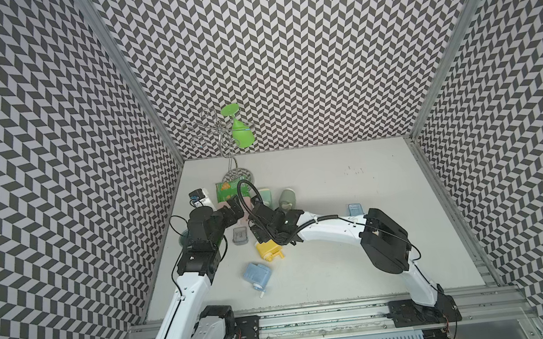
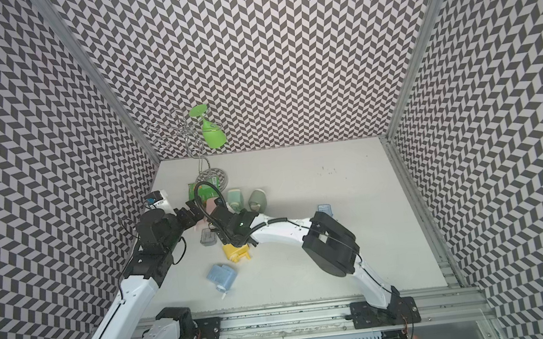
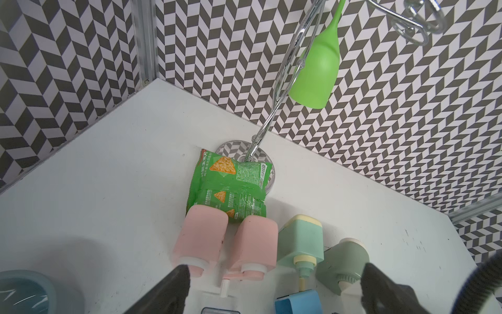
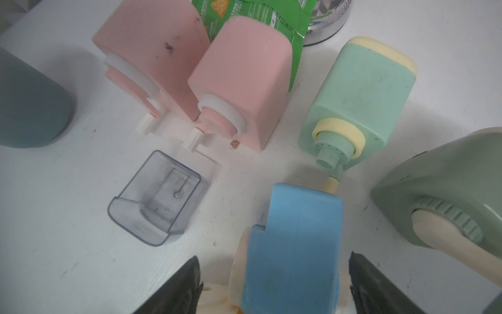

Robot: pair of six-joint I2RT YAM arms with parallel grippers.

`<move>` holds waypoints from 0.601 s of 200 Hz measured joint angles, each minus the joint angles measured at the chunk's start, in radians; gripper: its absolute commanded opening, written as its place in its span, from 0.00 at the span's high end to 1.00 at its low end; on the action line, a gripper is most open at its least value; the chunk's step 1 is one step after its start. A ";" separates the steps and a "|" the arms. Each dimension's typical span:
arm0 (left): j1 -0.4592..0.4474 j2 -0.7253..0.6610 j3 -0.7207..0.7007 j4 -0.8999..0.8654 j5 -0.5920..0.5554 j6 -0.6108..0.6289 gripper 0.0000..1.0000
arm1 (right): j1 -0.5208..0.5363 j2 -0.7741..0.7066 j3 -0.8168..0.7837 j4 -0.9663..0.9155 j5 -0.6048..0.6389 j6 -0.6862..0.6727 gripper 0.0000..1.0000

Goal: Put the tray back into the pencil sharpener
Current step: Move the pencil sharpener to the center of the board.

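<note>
— Which step is judged to be in hand?

— The pick-up of the tray, and it is not yet begun. The left fingers [image 3: 173, 288] are spread wide with nothing between them, and two pink sharpeners [image 3: 201, 239] lie just ahead of them. The tray [image 4: 157, 198], of clear plastic, lies on the tabletop [image 4: 68, 258] outside every sharpener. It is just beside the right fingers [image 4: 184, 285], on the side toward the left fingers.

— How are the right fingers set?

— Spread as well. A blue sharpener [image 4: 293, 244] stands between them, but a gap is seen on each side, so no grip is read.

— What is called for next?

— The tray is to be pinched across its side walls, lifted and lined up with the empty slot while the body is steadied. Which body lacks it cannot be told for sure, though the notched blue one is suspected.
</note>
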 measured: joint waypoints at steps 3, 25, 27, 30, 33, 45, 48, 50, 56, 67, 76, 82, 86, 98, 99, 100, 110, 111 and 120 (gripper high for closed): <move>0.000 0.000 0.000 0.000 0.000 0.000 0.01 | 0.000 0.003 0.002 -0.001 0.001 -0.001 0.13; 0.000 0.000 0.000 0.000 0.001 0.001 0.01 | -0.002 0.018 0.009 -0.015 0.003 -0.006 0.13; 0.000 0.000 0.000 0.000 0.001 0.001 0.01 | -0.002 0.019 0.010 -0.016 0.003 -0.006 0.13; 0.000 0.000 0.000 0.000 0.001 0.002 0.01 | -0.003 0.020 0.011 -0.018 0.002 -0.007 0.13; 0.000 0.000 0.000 0.000 0.001 0.002 0.01 | -0.004 0.022 0.012 -0.019 0.000 -0.008 0.13; 0.000 0.000 0.000 0.000 0.002 0.002 0.02 | -0.006 0.031 0.018 -0.021 -0.005 -0.011 0.14; 0.000 0.000 0.000 0.000 0.002 0.002 0.01 | -0.006 0.032 0.020 -0.021 -0.007 -0.012 0.14; 0.000 0.000 0.000 0.000 0.002 0.002 0.02 | -0.006 0.034 0.021 -0.021 -0.008 -0.012 0.14; 0.000 0.000 0.000 0.000 0.003 0.002 0.02 | -0.006 0.037 0.023 -0.021 -0.009 -0.014 0.14; 0.000 0.000 0.000 0.000 0.003 0.002 0.02 | -0.008 0.043 0.026 -0.021 -0.013 -0.015 0.14; 0.000 0.000 0.000 0.000 0.003 0.002 0.02 | -0.010 0.050 0.030 -0.022 -0.015 -0.016 0.14; 0.000 0.000 0.000 0.000 0.003 0.002 0.02 | -0.012 0.054 0.031 -0.022 -0.017 -0.016 0.14; 0.000 0.000 0.000 0.000 0.003 0.002 0.02 | -0.013 0.057 0.032 -0.022 -0.017 -0.016 0.14; 0.000 0.000 0.000 0.000 0.004 0.002 0.02 | -0.014 0.064 0.035 -0.022 -0.020 -0.017 0.15; 0.000 0.000 0.000 0.000 0.004 0.002 0.02 | -0.015 0.065 0.035 -0.021 -0.021 -0.018 0.15; 0.000 0.000 0.000 0.000 0.005 0.002 0.02 | -0.015 0.066 0.035 -0.021 -0.021 -0.018 0.15; 0.000 0.000 0.000 0.000 0.008 0.003 0.02 | -0.018 0.071 0.037 -0.023 -0.024 -0.019 0.16; 0.000 0.000 0.000 0.000 0.008 0.003 0.02 | -0.018 0.071 0.037 -0.024 -0.024 -0.019 0.16; 0.000 0.000 0.000 0.000 0.009 0.005 0.02 | -0.020 0.077 0.041 -0.022 -0.026 -0.020 0.18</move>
